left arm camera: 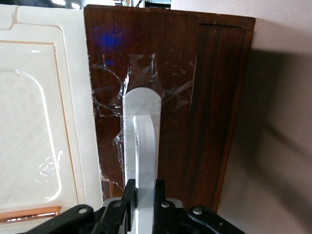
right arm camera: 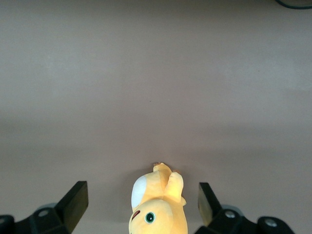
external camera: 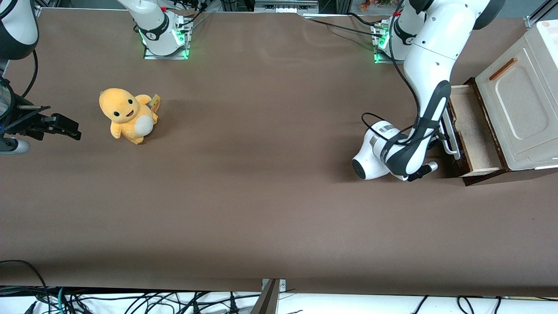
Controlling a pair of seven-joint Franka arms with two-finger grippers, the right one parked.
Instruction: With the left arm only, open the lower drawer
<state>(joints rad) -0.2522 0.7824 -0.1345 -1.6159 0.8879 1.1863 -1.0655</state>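
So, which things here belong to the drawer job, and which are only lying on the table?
Belong to the job:
- lower drawer, already pulled partly out, pale tray showing
- its white handle
- left arm
- gripper, shut on the handle in front of the drawer

Just lying about:
- yellow plush toy, toward the parked arm's end of the table
- cream panel above the drawer

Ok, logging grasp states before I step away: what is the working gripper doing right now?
Left gripper: shut on the white loop handle of the lower drawer, which is pulled partly out.
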